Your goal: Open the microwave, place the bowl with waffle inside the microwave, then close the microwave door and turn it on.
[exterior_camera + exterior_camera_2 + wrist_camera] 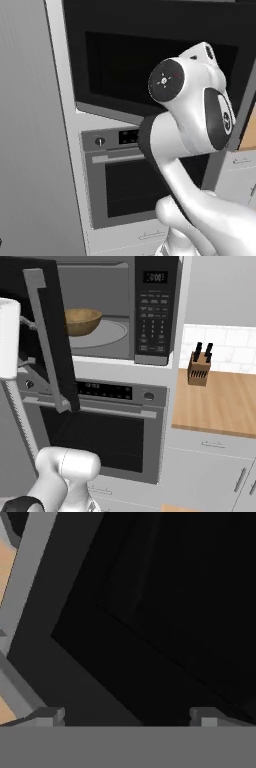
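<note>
— Where do things stand?
— The bowl sits inside the microwave; the microwave door hangs swung open toward me. My pincer is spread wide, empty, facing the door's dark glass.
— How will the door handle?
— Stiff, hinged, probably light. I'd push flat on the panel near its grey handle, far from the hinge, since glass looks slippery
</note>
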Robot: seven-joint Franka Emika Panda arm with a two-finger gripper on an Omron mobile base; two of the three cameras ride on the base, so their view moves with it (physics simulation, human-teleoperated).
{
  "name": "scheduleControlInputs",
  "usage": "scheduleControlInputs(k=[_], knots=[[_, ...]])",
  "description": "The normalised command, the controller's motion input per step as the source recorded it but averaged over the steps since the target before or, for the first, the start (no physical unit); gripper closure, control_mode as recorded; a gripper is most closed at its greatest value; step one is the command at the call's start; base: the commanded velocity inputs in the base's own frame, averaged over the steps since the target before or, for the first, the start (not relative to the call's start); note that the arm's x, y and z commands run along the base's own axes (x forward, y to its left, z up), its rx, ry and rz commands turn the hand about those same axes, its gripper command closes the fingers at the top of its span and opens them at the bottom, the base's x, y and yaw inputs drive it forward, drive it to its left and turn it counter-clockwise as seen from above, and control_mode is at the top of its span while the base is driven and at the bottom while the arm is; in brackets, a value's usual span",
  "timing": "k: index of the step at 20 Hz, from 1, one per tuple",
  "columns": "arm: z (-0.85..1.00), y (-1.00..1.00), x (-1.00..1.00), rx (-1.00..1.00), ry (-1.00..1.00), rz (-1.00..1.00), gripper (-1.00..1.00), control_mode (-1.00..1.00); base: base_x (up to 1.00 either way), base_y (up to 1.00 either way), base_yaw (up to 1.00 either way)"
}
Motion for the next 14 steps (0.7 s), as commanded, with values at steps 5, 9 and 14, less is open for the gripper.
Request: scheduleControlInputs(k=[5, 9, 14], knots=[[0.0, -0.89, 1.0, 0.23, 0.0, 0.01, -1.0, -1.0, 0.0, 0.0, 0.0], [0.0, -0.52, 1.0, 0.13, 0.0, 0.1, -1.0, -1.0, 0.0, 0.0, 0.0], [0.0, -0.41, 1.0, 0.07, 0.0, 0.14, -1.0, -1.0, 0.0, 0.0, 0.0]])
